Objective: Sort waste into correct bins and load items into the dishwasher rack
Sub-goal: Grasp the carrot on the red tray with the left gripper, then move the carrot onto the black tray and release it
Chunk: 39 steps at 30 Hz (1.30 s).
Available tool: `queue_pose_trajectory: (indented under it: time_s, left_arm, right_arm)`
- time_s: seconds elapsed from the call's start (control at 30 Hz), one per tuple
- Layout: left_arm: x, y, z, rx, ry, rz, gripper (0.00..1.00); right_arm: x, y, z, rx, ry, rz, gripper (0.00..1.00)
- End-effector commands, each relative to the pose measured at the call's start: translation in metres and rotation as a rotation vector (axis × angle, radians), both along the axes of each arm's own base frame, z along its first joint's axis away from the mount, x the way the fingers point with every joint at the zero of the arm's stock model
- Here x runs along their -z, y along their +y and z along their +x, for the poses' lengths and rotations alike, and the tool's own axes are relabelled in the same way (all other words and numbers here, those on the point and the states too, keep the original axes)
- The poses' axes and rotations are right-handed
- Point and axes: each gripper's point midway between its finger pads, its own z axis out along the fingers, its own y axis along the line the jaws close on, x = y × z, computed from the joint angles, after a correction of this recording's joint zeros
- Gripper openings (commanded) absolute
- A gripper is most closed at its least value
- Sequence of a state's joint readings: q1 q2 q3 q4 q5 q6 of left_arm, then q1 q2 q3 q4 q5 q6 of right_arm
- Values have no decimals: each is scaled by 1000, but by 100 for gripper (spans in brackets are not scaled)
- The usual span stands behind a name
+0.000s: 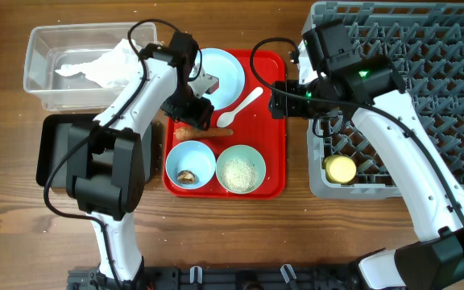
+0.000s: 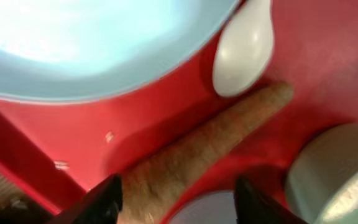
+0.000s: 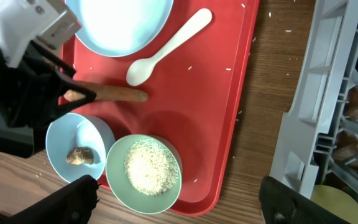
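The orange carrot piece lies on the red tray between the pale blue plate and two bowls. My left gripper is open, its fingers either side of the carrot's left end. The white spoon lies beside the plate. One bowl holds a brown scrap, the other holds rice. My right gripper is open and empty above the tray's right edge. The yellow cup sits in the grey rack.
The clear tub at the back left holds crumpled tissue. The black tray lies in front of it, partly under my left arm. The red tray sits between the black tray and the rack. Loose rice grains dot the tray and table.
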<state>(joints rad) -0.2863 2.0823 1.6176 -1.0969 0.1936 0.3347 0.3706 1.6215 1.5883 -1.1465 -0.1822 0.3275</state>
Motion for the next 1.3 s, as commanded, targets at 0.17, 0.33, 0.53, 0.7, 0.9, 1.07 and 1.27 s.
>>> queue_pose_trajectory:
  time_s: [0.17,0.33,0.53,0.7,0.9,1.07,1.27]
  left_arm:
    - [39,-14,-16,115,-21,33,59]
    - [54,-14,-21,127,0,61,51]
    - [57,-15,-18,126,-17,55,5]
    - [41,-17,-14,124,-20,54,4]
    - [-37,-28,24,-9,-167,-3,4]
    - [-112,-5,50,-323,-280,-77,4]
    - [-136,118,-6,-892,-53,34,4]
  right_arm:
    - [-1,1,4,-11,-12,-9,87]
    - [-1,1,5,-11,-13,-9,87]
    - [-1,1,4,-10,-11,-9,87]
    - [-1,1,5,-10,-14,-8,87]
    - [-1,1,5,-11,-17,-8,87]
    - [-1,2,6,-28,-26,-11,88]
    - [-4,2,12,-32,-54,-13,91]
